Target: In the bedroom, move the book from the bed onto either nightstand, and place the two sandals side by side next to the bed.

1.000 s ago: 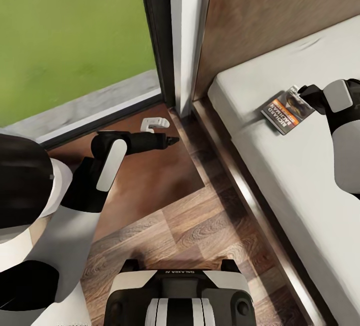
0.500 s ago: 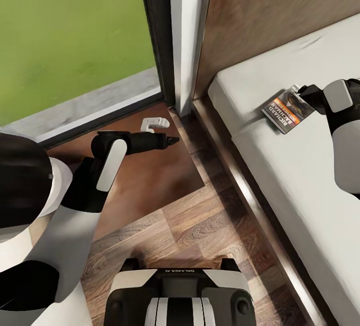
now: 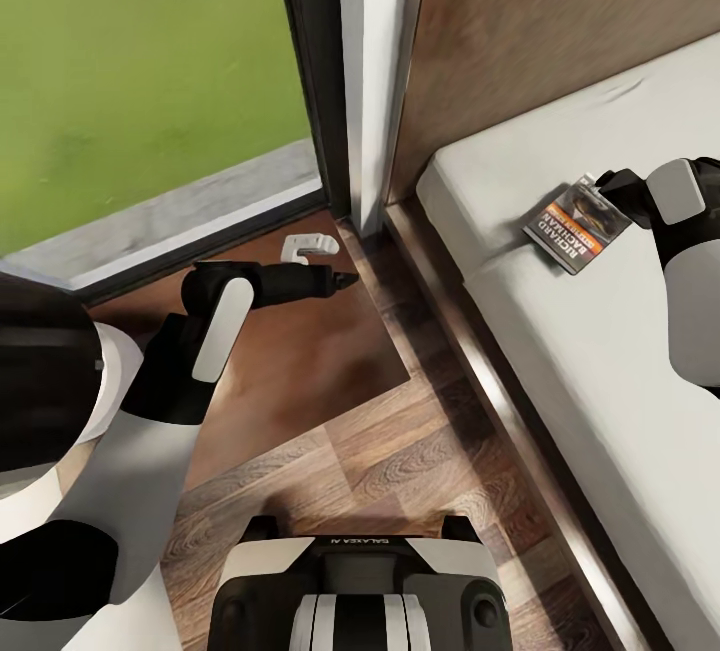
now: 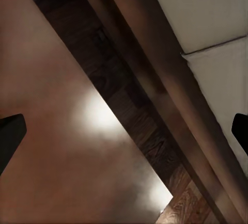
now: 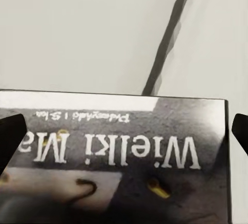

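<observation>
The book (image 3: pixel 577 226) lies on the bed (image 3: pixel 600 351) (off-white mattress).

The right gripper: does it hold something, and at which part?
The right gripper is at the book, at its edge nearest the headboard; whether the fingers are closed on it cannot be told. The left gripper holds nothing.

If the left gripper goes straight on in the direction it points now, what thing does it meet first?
Probably the dark-brown nightstand top. The left gripper hangs open over the glossy dark-brown nightstand top and points down at its edge and the narrow strip of wood-plank floor beside it; depth is unclear, so it might meet the floor first.
</observation>
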